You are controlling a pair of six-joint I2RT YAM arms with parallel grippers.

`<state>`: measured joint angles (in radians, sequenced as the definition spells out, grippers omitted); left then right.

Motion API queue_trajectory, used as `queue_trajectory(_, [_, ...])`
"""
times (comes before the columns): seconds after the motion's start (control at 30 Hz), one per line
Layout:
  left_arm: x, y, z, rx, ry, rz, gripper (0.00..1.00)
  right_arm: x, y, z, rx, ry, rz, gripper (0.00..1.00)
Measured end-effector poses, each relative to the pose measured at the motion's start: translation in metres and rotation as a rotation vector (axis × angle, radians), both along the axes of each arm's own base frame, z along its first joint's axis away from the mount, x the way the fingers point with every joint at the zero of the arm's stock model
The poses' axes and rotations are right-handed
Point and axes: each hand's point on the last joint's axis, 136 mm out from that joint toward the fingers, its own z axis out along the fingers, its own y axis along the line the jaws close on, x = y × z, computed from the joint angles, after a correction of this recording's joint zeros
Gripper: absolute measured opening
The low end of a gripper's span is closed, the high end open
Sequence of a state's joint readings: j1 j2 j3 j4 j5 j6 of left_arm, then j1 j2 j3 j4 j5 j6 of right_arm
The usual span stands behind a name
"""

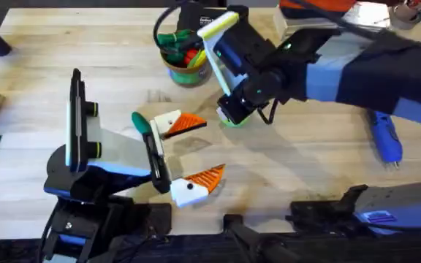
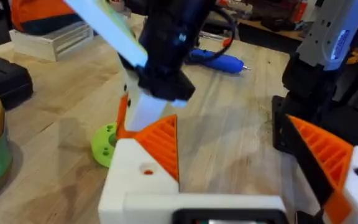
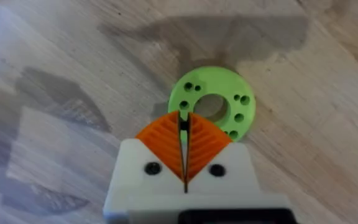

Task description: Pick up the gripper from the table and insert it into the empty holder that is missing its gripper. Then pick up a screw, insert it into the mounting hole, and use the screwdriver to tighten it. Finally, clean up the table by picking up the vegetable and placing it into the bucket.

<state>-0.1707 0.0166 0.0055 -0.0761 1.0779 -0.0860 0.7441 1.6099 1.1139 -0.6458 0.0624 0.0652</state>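
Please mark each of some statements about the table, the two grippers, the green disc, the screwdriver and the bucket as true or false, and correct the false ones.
1. The right gripper is closed, its orange pads meeting above the green disc. True.
2. The blue screwdriver is held by the left gripper. False: it lies on the table, by the right arm.
3. The left gripper is open, its two fingers apart. True.
4. The bucket is empty. False: green and red items sit inside it.
5. The green disc has a large centre hole and smaller holes around it. True.
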Motion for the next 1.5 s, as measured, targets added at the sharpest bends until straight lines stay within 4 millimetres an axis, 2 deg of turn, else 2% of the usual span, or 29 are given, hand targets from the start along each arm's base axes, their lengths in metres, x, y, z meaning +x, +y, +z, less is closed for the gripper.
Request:
queue_trajectory(0.43, [0.0,0.0,0.0,0.0,0.0,0.0,0.985,0.008,0.011,0.104,0.059,-0.113,0.092,0.007])
queue_trajectory(0.5, [0.0,0.0,0.0,0.0,0.0,0.0,0.986,0.006,0.019,0.12,0.085,-0.125,0.121,0.007])
queue_trajectory(0.67, [0.0,0.0,0.0,0.0,0.0,0.0,0.985,-0.014,0.058,0.155,0.21,-0.144,0.244,0.007])
queue_trajectory(0.87, [0.0,0.0,0.0,0.0,0.0,0.0,0.985,-0.049,0.089,0.162,0.26,-0.123,0.369,0.007])
queue_trajectory(1.03, [0.0,0.0,0.0,0.0,0.0,0.0,0.985,-0.067,0.102,0.163,0.272,-0.114,0.425,0.007])
queue_trajectory(1.23, [0.0,0.0,0.0,0.0,0.0,0.0,0.985,-0.078,0.111,0.158,0.265,-0.102,0.459,0.007])
queue_trajectory(1.37, [0.0,0.0,0.0,0.0,0.0,0.0,0.985,-0.077,0.115,0.146,0.243,-0.081,0.461,0.007])
queue_trajectory(1.5, [0.0,0.0,0.0,0.0,0.0,0.0,0.985,-0.076,0.115,0.143,0.237,-0.078,0.46,0.007])
